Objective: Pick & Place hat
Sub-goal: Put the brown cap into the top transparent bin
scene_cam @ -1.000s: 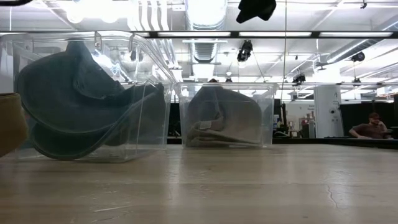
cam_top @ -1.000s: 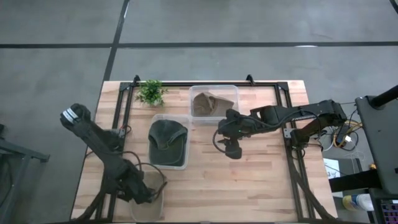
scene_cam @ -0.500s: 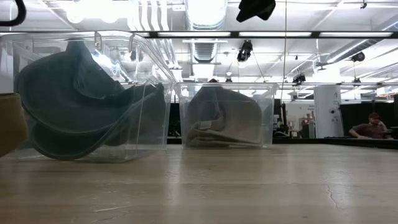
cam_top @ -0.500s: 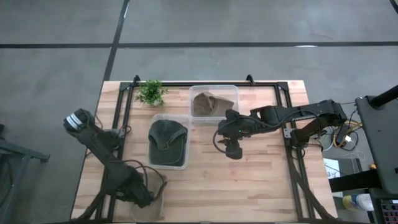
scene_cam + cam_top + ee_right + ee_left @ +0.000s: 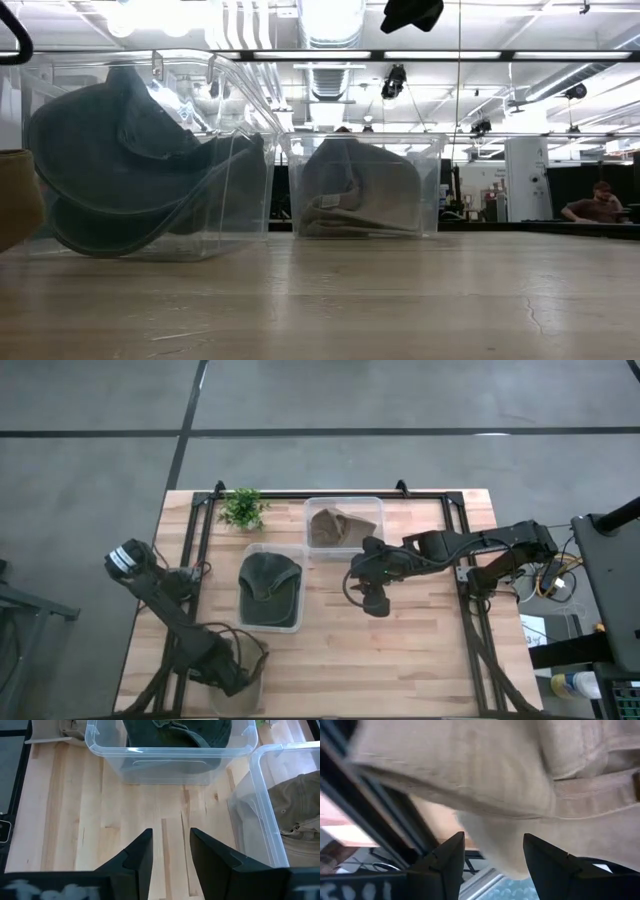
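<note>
My left gripper [image 5: 232, 678] hangs low over the near-left corner of the wooden table [image 5: 400, 640], its two dark fingers [image 5: 442, 865] spread apart with a tan hat [image 5: 485, 775] filling the wrist view just beyond them; the cloth sits between the fingertips, though I cannot tell whether they touch it. That tan hat lies directly on the wood at the table's front edge, and in the low view only its edge [image 5: 18, 200] shows at the far left. My right gripper [image 5: 372, 600] hovers above bare wood near the table's centre, fingers parted and holding nothing, pointing toward the clear bin [image 5: 271, 588] that holds a dark green cap [image 5: 266, 582]. Behind it, touching corner to corner, a second clear bin [image 5: 344, 527] holds a folded olive-brown hat [image 5: 338, 528]. A small green potted plant [image 5: 242, 508] stands at the far-left corner, beside the black frame rail [image 5: 320, 495]. Across the room a seated person [image 5: 597, 205] shows at a desk. No brand, label or writing can be read on any hat or bin.
</note>
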Tool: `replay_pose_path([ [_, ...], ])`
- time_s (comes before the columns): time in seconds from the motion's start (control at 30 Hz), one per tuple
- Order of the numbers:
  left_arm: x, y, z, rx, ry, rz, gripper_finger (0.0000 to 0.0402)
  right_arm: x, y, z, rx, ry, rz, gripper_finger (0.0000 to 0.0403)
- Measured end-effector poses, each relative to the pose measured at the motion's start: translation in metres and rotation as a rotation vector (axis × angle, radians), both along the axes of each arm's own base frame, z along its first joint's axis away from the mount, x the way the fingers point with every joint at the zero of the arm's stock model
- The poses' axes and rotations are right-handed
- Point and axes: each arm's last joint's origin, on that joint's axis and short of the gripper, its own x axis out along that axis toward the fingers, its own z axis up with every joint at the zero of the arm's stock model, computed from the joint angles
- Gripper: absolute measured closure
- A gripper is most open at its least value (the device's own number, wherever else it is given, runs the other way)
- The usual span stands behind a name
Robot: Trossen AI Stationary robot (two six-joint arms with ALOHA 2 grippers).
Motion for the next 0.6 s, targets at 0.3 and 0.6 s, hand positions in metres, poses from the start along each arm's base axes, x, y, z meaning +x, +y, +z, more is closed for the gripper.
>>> replay_pose_path([
  [0.3,0.0022,-0.0021,-0.0085,-0.049,-0.057,0.010,0.0253,0.0000,0.0000,0.0000,-0.001,-0.001,0.000,0.0291],
  [0.6,0.0025,-0.0033,-0.0042,-0.076,-0.054,0.002,0.0389,0.0001,0.0000,0.0001,-0.001,-0.001,0.000,0.0301],
])
